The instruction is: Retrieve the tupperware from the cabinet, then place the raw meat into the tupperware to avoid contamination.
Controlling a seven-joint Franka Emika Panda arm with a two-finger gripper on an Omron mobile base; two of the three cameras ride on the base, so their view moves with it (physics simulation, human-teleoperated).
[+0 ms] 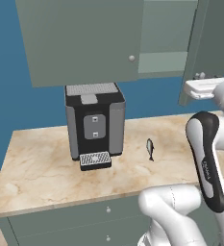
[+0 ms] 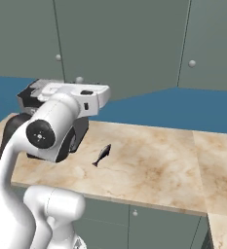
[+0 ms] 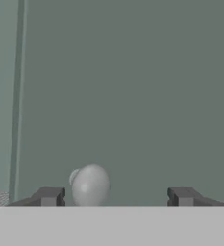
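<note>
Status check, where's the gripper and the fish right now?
Gripper open, fingers either side of a cabinet door knob. Raw meat lying on the counter, untouched. Tupperware not retrieved yet.

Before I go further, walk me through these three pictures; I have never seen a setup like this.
This is a simulated kitchen with a white robot arm. Two pictures come from cameras behind the arm, to its left and right; the third looks along its end effector. On the marble counter stand a coffee machine and a small dark fish, the raw meat. The end effector is open, holds nothing, and has a cabinet door knob between its fingertips. That door already stands ajar.
</note>
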